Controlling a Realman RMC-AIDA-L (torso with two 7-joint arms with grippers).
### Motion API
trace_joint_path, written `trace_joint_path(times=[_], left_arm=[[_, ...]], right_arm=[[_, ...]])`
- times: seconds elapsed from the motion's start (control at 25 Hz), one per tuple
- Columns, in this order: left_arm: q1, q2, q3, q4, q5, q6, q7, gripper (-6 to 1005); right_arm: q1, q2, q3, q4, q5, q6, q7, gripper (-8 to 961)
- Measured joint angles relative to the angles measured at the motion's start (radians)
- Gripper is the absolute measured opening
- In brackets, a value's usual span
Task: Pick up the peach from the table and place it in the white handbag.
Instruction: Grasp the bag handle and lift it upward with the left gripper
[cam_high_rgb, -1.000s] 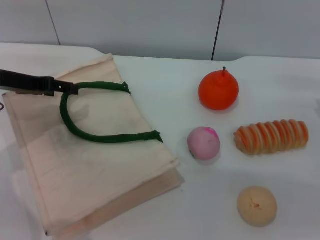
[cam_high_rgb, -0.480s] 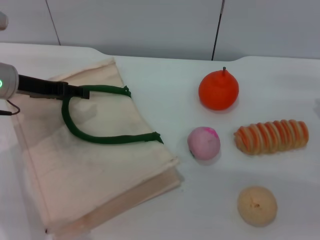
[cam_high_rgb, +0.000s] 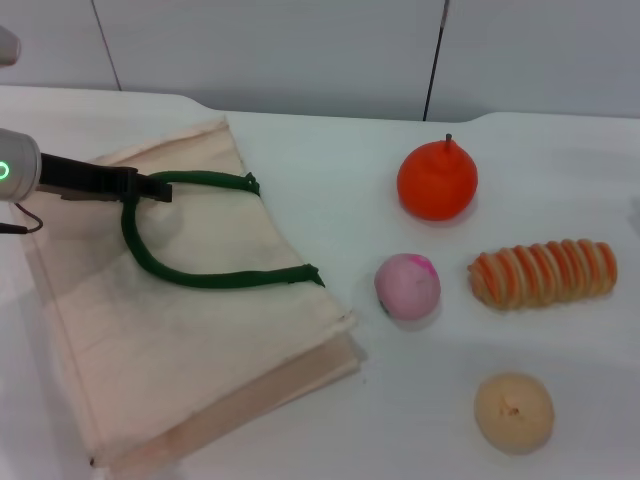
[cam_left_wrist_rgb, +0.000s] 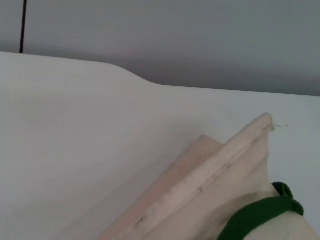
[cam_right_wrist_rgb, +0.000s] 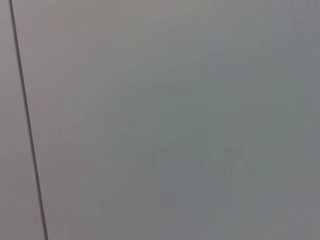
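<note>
The peach (cam_high_rgb: 407, 286), pale pink with a magenta blush, lies on the white table just right of the white handbag (cam_high_rgb: 200, 340). The handbag lies flat at the left, with its dark green handle (cam_high_rgb: 200, 278) looped on top. My left gripper (cam_high_rgb: 150, 187) reaches in from the left and is closing on the far end of that handle, far from the peach. The left wrist view shows the bag's edge (cam_left_wrist_rgb: 210, 195) and a piece of the green handle (cam_left_wrist_rgb: 260, 215). The right gripper is out of view; its wrist view shows only a grey wall.
A bright orange stemmed fruit (cam_high_rgb: 437, 182) sits behind the peach. An orange-and-white striped roll (cam_high_rgb: 543, 272) lies to the peach's right. A tan dimpled ball (cam_high_rgb: 513, 411) sits nearer the front right. A grey wall runs behind the table.
My left gripper has moved a little to the right with the green handle, then eased back slightly. The handle loop and bag cloth shifted with it. The peach has not moved.
</note>
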Motion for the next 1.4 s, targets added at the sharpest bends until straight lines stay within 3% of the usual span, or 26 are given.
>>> trace_joint_path(times=[0.4,0.64,0.92,1.16,1.28,1.4], left_arm=[[0.001,0.0,0.0,0.0,0.017,-0.003,0.0,415],[-0.001,-0.002,0.0,-0.001,-0.012,-0.004,0.002,183],[0.008,0.016,0.0,-0.017,-0.202,0.103,0.102,143],[0.091,0.033,0.0,-0.056,-0.568,0.41,0.317,143],[0.125,0.047,0.0,-0.061,-0.683,0.558,0.386,142],[0.137,0.063,0.0,-0.063,-0.714,0.639,0.404,142]], right_arm=[[0.001,0.0,0.0,0.001,0.003,0.0,0.0,893],[0.0,0.0,0.0,0.002,0.003,0.0,0.0,893],[-0.006,0.0,0.0,-0.001,0.005,-0.008,0.0,893],[-0.006,0.0,0.0,-0.001,0.006,-0.011,0.0,892],[-0.006,0.0,0.0,-0.002,0.006,-0.011,0.0,892],[-0.006,0.0,0.0,-0.002,0.007,-0.011,0.0,892]])
